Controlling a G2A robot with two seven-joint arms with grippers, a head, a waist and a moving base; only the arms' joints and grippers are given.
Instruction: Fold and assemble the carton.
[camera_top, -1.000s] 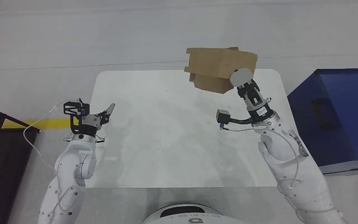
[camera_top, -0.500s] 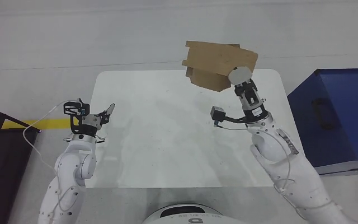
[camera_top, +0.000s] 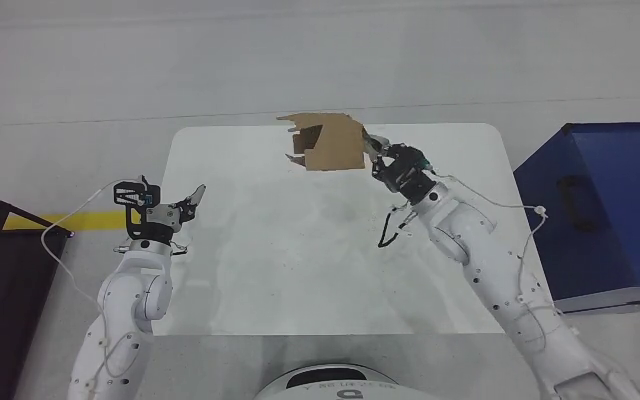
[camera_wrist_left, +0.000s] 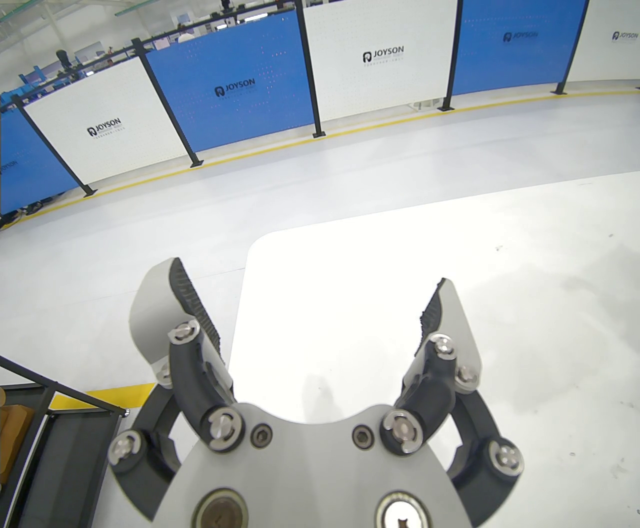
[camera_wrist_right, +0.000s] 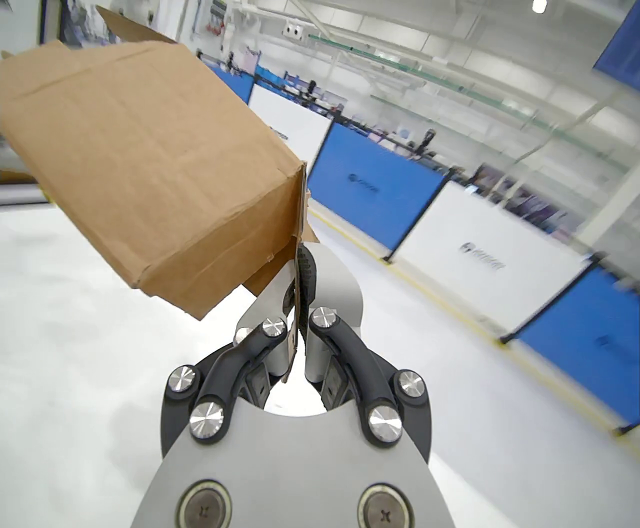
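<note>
**Left gripper** (camera_wrist_left: 310, 280): stationed over the left edge of the table (camera_top: 300, 260), past the middle toward the far side. Jaws are spread wide and hold nothing.

**Right gripper** (camera_wrist_right: 300, 272): farther out, toward the table's far edge. Jaws are closed narrow on one thin flap at the end of the carton (camera_wrist_right: 150, 175).

**Carton:** brown corrugated board, body already squared into a tube. It juts out beyond the right gripper by the far edge and is tilted. Its open end, with loose flaps, faces the left side. No corner rests on the table.

**Assessment:**
- **Weight:** judged light, since a single-flap pinch appears to carry it.
- **Stiffness:** panels are stiff but hinge freely at the scored creases, so the present hold likely lets the body swing.
- **Surface:** matte, and should not slip in the jaws.
- **Damage risk:** corners and flap edges will crush under hard pressure.
- **Recommended hold:** across a flat wall panel or along a folded corner, with the left gripper bracing the opposite wall before any flap is pressed in.
</note>
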